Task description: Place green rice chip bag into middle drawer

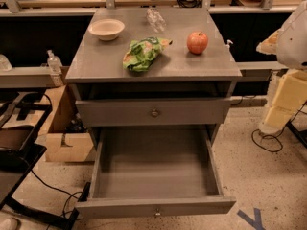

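The green rice chip bag lies crinkled on the grey cabinet top, left of centre. A red apple stands to its right. The middle drawer is pulled fully out below the shut upper knobbed drawer; its inside shows only bare grey floor. My arm hangs at the right edge of the camera view, beside the cabinet. My gripper shows there with its grey body and tan fingers, well right of the bag and apart from it, holding nothing that I can see.
A cream bowl and a clear plastic bottle sit at the back of the cabinet top. A cardboard box and black cables stand on the floor to the left. A cable loop lies on the floor to the right.
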Robot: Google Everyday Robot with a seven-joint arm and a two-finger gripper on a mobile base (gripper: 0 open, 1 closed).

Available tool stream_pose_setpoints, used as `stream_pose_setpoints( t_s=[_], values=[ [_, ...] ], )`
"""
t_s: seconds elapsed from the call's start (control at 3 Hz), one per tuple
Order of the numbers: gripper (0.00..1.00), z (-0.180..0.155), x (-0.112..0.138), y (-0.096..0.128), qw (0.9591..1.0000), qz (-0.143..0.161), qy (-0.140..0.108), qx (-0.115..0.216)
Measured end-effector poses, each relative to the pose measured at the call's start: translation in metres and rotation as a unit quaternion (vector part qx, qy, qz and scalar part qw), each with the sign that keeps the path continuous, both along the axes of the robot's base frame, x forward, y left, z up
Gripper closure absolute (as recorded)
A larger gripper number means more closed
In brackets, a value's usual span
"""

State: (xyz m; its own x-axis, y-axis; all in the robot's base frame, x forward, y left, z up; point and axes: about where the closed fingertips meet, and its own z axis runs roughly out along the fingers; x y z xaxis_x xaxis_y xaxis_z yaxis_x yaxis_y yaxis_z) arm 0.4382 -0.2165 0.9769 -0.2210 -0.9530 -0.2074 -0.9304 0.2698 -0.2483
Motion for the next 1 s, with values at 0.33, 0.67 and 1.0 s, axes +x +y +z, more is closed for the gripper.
stream_pose_setpoints(
  t_s=[0.33, 0.67, 1.0],
  values=[
    [0.00, 0.000, 0.000, 0.000, 1.0000, 0.000, 0.000, 0.000],
    [0.00, 0.000, 0.011, 0.007, 0.9996, -0.001, -0.022, 0.016],
    [0.00, 0.005, 0.055, 0.032, 0.9966, -0.007, -0.057, 0.059]
  ],
)
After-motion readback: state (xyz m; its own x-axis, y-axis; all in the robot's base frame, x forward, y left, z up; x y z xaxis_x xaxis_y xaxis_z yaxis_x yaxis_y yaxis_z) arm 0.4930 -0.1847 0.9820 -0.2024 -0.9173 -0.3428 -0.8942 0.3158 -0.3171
